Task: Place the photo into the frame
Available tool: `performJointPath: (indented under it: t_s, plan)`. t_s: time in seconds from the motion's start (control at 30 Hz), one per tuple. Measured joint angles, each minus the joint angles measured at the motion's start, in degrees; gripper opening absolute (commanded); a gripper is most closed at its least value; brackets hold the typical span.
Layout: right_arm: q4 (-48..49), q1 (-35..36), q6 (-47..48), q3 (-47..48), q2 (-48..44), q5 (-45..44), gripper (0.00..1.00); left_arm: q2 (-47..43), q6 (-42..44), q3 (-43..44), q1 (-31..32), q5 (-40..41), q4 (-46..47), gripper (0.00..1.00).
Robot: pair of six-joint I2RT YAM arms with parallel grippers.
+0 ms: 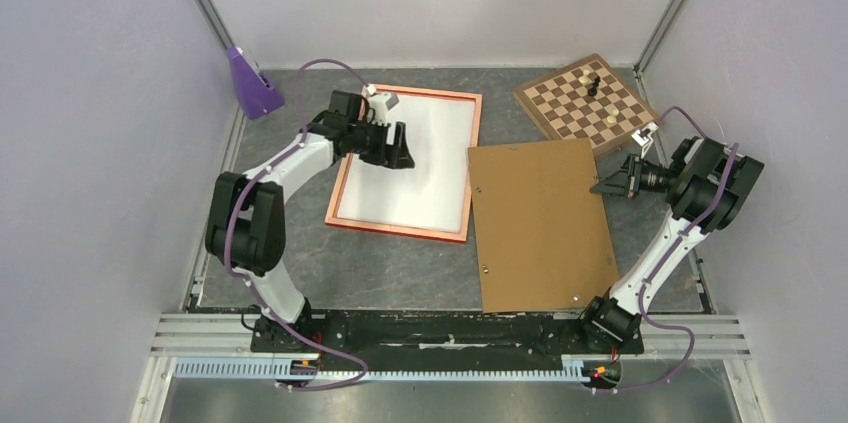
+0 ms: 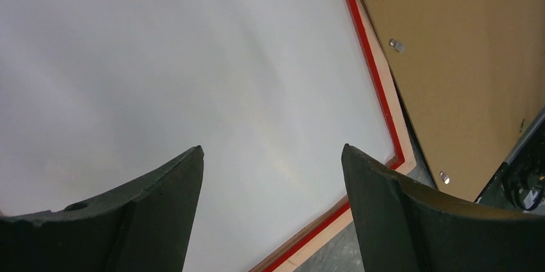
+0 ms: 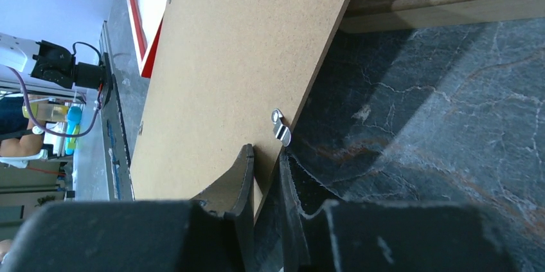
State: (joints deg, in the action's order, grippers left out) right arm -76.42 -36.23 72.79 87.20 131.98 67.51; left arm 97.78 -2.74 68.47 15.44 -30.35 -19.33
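Observation:
The photo (image 1: 425, 168) lies white side up inside the orange-red frame (image 1: 400, 226) at the left middle of the table. My left gripper (image 1: 400, 158) hovers over the photo's middle, open and holding nothing. In the left wrist view the white sheet (image 2: 193, 60) fills the space between the fingers, and the frame's red rim (image 2: 369, 66) runs down the right. My right gripper (image 1: 600, 186) is shut on the right edge of the brown backing board (image 1: 540, 228). The right wrist view shows its fingers (image 3: 244, 175) pinching that edge just below a small metal clip (image 3: 281, 127).
The backing board's left edge meets the frame's right side. A chessboard (image 1: 585, 103) with a few pieces sits at the back right, close to the board's far corner. A purple object (image 1: 252, 85) stands at the back left. Walls close in three sides.

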Motion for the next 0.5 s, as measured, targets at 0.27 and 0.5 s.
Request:
performJointPath:
  t_s: [0.27, 0.5]
  plan:
    - [0.1, 0.3, -1.8, 0.0, -1.1, 2.6, 0.0, 8.5, -5.4, 4.5, 5.0, -0.4, 6.7, 0.85]
    - [0.3, 1.4, -2.7, 0.0, -2.0, 6.1, 0.0, 16.7, -12.8, 10.8, 7.6, 0.0, 10.6, 0.85]
